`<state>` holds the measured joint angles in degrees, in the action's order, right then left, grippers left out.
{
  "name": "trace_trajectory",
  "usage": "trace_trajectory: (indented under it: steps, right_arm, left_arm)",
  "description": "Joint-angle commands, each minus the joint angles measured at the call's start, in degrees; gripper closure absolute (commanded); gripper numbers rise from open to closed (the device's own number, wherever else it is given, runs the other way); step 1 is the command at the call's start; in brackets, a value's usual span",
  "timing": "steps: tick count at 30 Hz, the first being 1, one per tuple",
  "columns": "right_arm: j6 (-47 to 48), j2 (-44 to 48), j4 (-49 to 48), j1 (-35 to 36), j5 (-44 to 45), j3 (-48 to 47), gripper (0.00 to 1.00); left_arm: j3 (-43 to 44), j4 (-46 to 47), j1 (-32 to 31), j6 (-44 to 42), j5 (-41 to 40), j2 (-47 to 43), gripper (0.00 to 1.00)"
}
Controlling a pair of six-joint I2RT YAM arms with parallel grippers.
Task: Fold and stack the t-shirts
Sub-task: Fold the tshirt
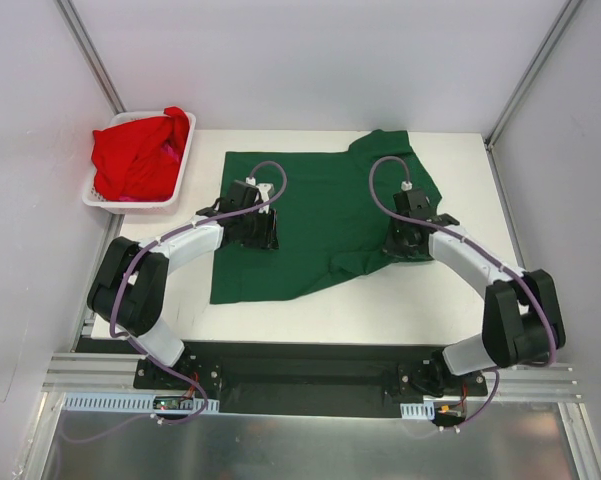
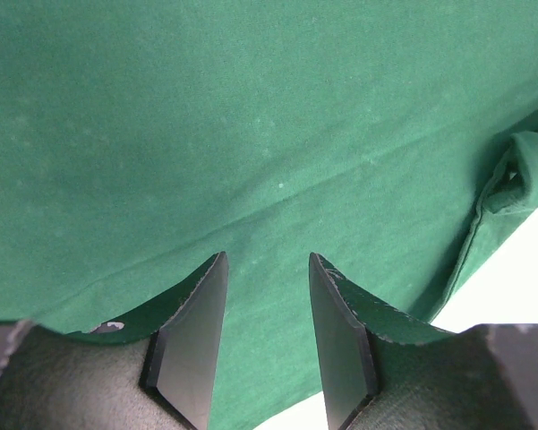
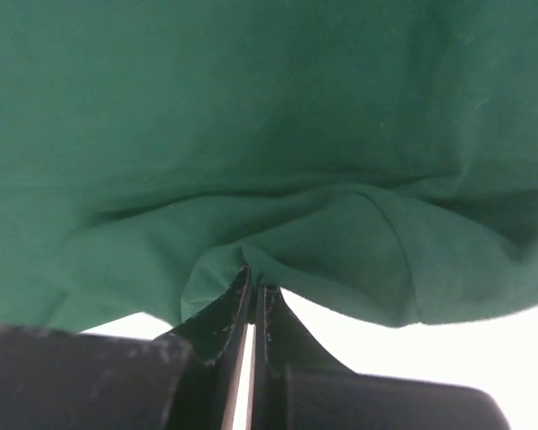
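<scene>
Red shirts [image 1: 140,155] are bunched in the basket [image 1: 130,204], just off the far-left corner of the green shirt [image 1: 320,215] and out of the way. Left claw [image 2: 267,260] is spread over its left half, gripping nothing. Shirt lies flat on the tabletop [image 1: 310,320]. It looks light and limp and will likely sag and drag, so grab hems or corners. Right claw [image 3: 252,282] is pressed together, pinching its near-right hem.
</scene>
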<state>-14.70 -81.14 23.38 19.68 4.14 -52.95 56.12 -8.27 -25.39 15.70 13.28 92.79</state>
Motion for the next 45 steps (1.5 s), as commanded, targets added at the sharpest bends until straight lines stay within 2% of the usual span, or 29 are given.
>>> trace_trajectory:
  steps: [1,16,18,20,22,23,26,36,45]
  right_arm:
    - [3.00,-4.62,-2.98,-0.08,-0.19,-3.91,0.99]
    - [6.70,-14.56,-5.27,-0.26,2.98,-15.69,0.99]
    - [7.14,-16.32,-5.88,-0.17,3.41,-16.66,0.90]
    - [7.66,-17.20,-6.15,-0.26,4.12,-17.45,0.75]
    - [8.19,-17.91,-6.76,-0.35,4.82,-17.80,0.69]
    - [8.54,-18.08,-7.11,-0.35,5.26,-18.06,0.59]
    - [9.07,-18.35,-7.03,-0.78,5.79,-18.77,0.51]
    - [7.50,-10.88,-4.74,-0.96,6.49,-13.42,0.49]
    - [3.45,-3.50,-6.50,-3.42,0.00,-3.31,0.49]
  left_arm:
    - [1.63,0.45,0.60,-1.29,0.96,-0.60,0.59]
    - [1.98,-0.08,1.13,-1.47,0.96,-0.42,0.59]
    - [1.98,-0.16,1.22,-1.47,0.96,-0.42,0.59]
    - [1.98,-0.08,1.22,-1.47,1.05,-0.42,0.59]
    - [1.80,-0.16,1.22,-1.47,0.87,-0.42,0.59]
    - [1.80,-0.25,1.13,-1.55,0.87,-0.42,0.59]
    - [1.71,-0.17,1.13,-1.47,0.96,-0.51,0.59]
    - [1.71,-0.25,1.22,-1.03,1.66,-0.51,0.59]
    - [1.27,-0.08,1.13,-1.20,1.40,-1.39,0.59]
